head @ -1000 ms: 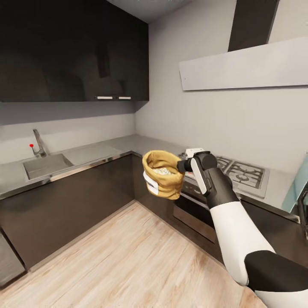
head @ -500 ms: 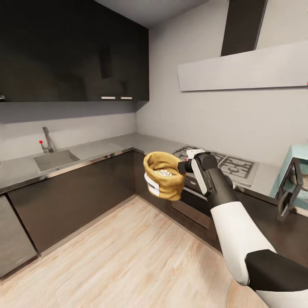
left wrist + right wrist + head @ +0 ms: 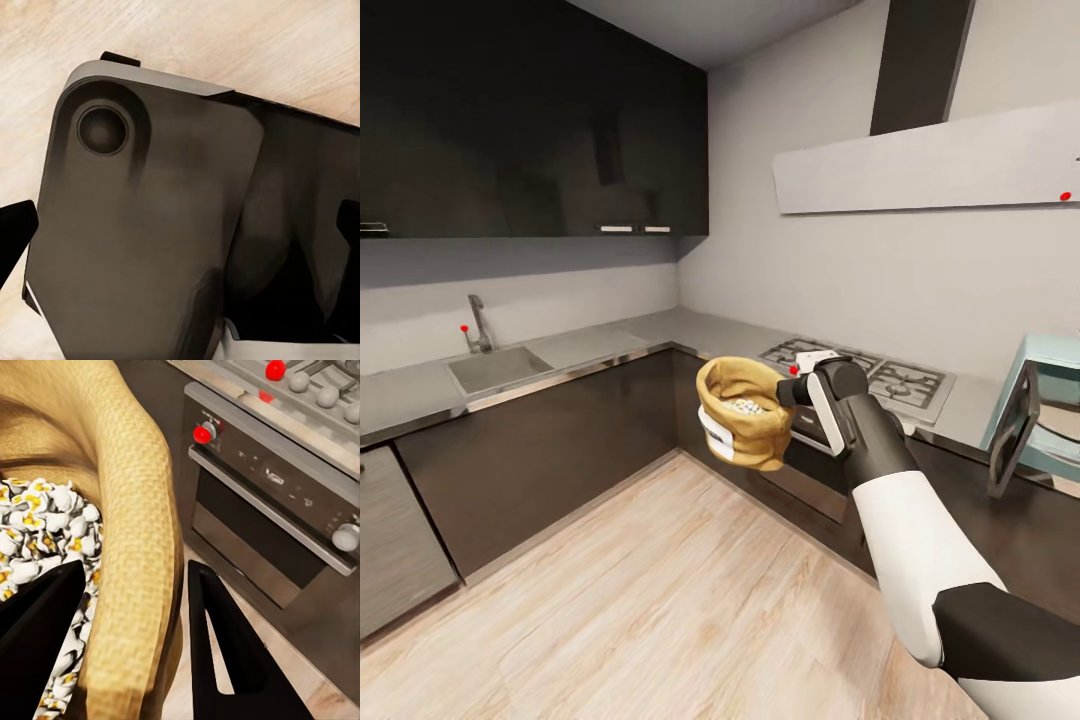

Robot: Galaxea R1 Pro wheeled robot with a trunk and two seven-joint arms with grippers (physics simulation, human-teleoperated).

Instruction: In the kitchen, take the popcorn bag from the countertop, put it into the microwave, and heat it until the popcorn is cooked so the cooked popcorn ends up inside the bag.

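Right arm: my white and dark grey arm reaches forward from the near right, and my right gripper (image 3: pixel 792 392) is closed on the rim of the tan burlap popcorn bag (image 3: pixel 744 413).
Grip detail: in the right wrist view the two black fingers (image 3: pixel 225 652) straddle the bag's rolled wall (image 3: pixel 135 547), one inside the mouth and one outside, pinching the fabric between them.
Bag: I hold it upright in the air over the light wood plank floor (image 3: pixel 660 600), clear of every surface, its white label band facing left.
Contents: puffed white and yellow popcorn (image 3: pixel 41 532) fills the inside of the bag.
Left gripper: the left wrist view looks onto a dark grey rounded part of my own body above the floor; black fingertips (image 3: pixel 13 240) sit at the two edges of that picture, so I cannot tell how far they are spread.
Behind the bag: a black-and-steel oven (image 3: pixel 277 525) with one red and one grey knob sits under a gas hob (image 3: pixel 865 372).
Far right: the small pale blue microwave (image 3: pixel 1050 410) stands on the grey glossy countertop (image 3: pixel 660 330), its dark glass door swung open.
Far left: a steel sink with a tap (image 3: pixel 495 362) is set into the counter below dark wall cabinets (image 3: pixel 530 120).
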